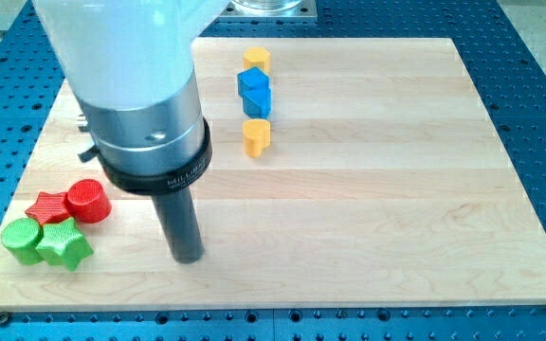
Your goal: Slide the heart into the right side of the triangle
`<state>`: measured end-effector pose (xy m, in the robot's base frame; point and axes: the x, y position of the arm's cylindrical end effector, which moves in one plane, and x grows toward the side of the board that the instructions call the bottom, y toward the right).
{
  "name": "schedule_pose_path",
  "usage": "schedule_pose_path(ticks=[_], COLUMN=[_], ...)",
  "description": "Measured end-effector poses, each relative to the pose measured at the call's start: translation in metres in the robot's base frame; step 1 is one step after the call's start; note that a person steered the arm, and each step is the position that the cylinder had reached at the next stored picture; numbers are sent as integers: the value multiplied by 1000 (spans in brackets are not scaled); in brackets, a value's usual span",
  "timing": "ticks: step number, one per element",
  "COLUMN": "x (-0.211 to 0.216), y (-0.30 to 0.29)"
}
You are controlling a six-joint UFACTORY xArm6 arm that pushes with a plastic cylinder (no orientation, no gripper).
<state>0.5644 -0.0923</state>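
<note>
A yellow heart [256,136] lies on the wooden board [368,189] near the view's top centre. Directly above it sits a blue block [254,91]; its exact shape is hard to make out and it may be two blue pieces pressed together. Above that is another yellow block [256,60]. The three form a short vertical line. My tip [189,258] rests on the board well below and to the left of the heart, touching no block. The arm's wide body hides the board's top left part.
At the view's lower left stands a cluster: a red star [47,206], a red cylinder [88,200], a green cylinder [22,239] and a green star [64,245]. The cluster lies left of my tip. The board's edges border a blue perforated table.
</note>
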Motion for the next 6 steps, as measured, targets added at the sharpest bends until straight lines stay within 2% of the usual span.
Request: schedule_pose_path(ticks=[1, 3, 4, 5, 6], x=[-27, -157, -201, -157, -154], y=[33, 92, 113, 89, 59])
